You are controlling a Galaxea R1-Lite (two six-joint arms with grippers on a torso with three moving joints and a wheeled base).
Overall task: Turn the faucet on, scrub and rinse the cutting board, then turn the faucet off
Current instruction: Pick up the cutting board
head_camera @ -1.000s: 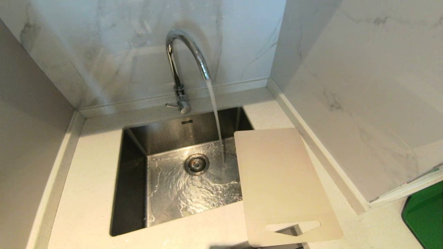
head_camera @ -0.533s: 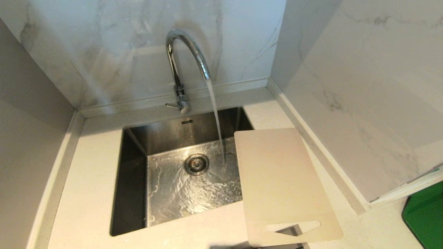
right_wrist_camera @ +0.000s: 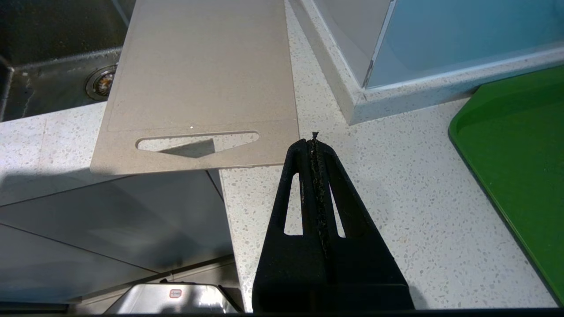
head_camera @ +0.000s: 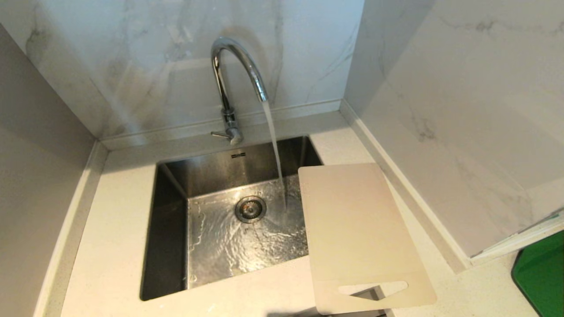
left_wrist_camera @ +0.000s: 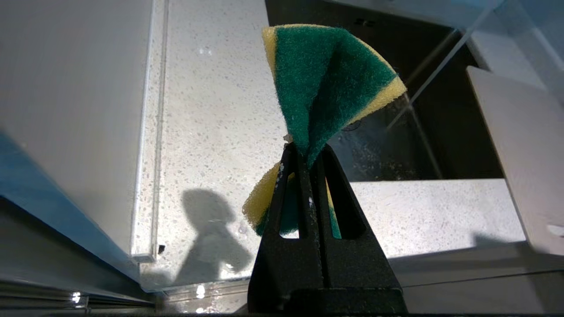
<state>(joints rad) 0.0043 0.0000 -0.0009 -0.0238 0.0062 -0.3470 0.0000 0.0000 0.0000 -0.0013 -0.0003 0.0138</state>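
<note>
A square stainless-steel sink [head_camera: 172, 229] is set into the pale speckled stone surface [head_camera: 110, 246], with a round metal drain [head_camera: 250, 208] seen in its wet floor. White marble-patterned wall panels [head_camera: 145, 66] are seen behind and to the right. A flat green tray [head_camera: 539, 275] is laid at the near right.

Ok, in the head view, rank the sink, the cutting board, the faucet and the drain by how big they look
1. Sink, largest.
2. Cutting board, close behind, but it lies nearer the camera, so that order is unsure.
3. Faucet, tall but thin.
4. Drain, clearly smallest.
</note>
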